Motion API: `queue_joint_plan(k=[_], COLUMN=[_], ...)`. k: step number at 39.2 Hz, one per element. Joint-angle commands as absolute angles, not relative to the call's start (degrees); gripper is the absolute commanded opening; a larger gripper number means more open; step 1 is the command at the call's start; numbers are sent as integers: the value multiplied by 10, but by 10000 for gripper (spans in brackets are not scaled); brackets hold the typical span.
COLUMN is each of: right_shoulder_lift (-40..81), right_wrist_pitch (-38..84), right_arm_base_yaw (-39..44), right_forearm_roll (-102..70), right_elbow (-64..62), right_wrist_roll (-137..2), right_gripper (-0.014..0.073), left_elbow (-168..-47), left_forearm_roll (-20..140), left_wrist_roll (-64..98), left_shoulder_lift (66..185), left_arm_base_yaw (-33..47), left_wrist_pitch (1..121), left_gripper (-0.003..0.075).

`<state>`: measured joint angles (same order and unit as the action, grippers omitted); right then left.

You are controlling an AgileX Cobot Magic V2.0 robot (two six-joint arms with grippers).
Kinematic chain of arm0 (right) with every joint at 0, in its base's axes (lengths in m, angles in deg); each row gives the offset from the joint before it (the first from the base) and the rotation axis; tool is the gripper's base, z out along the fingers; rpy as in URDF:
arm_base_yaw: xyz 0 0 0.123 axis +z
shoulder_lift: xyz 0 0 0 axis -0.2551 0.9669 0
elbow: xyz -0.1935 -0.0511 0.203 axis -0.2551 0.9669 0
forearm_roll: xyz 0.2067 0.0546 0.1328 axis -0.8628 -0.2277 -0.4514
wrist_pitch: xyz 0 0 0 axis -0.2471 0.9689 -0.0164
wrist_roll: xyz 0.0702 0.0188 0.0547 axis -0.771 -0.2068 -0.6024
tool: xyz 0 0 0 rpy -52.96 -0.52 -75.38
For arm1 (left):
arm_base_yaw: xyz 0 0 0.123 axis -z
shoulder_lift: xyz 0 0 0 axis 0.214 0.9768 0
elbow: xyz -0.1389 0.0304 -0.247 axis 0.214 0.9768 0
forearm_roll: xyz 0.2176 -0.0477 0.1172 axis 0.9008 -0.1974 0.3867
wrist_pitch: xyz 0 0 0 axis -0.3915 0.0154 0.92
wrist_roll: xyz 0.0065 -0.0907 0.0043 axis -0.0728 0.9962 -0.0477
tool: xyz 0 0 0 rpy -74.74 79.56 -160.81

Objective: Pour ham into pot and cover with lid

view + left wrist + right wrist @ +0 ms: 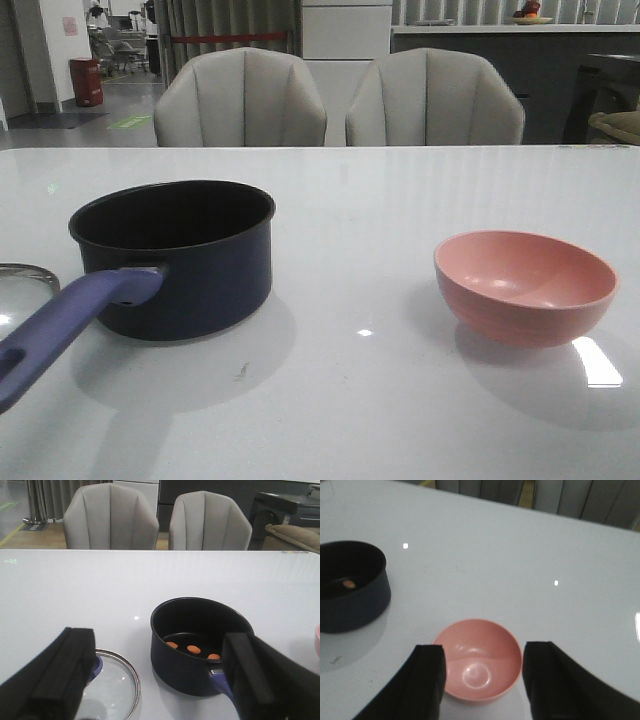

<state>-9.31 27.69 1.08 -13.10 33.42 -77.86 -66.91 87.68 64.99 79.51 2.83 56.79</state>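
Covering next: ham (193,649) already in saucepan (180,258); left gripper (155,680) open above lid (112,687), saucepan's nine o'clock; grip knob centrally. Right gripper (482,680) open over empty pink bowl (479,660).

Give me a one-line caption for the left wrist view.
Open left fingers frame the pot holding ham, lid lying beside it on the table.
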Motion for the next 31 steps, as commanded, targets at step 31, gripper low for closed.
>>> queue_joint_plan(k=[31], right_shoulder_lift=[-304], right_wrist_pitch=[196], right_arm_base_yaw=[10], right_forearm_roll=[-136], right_elbow=[473], right_wrist_roll=[-773], right_gripper=[168], left_elbow=[-686], left_forearm_roll=[878], left_wrist_roll=[651], left_shoulder_lift=[805], left_arm_base_yaw=[31], left_wrist_pitch=[598], left_gripper=[564])
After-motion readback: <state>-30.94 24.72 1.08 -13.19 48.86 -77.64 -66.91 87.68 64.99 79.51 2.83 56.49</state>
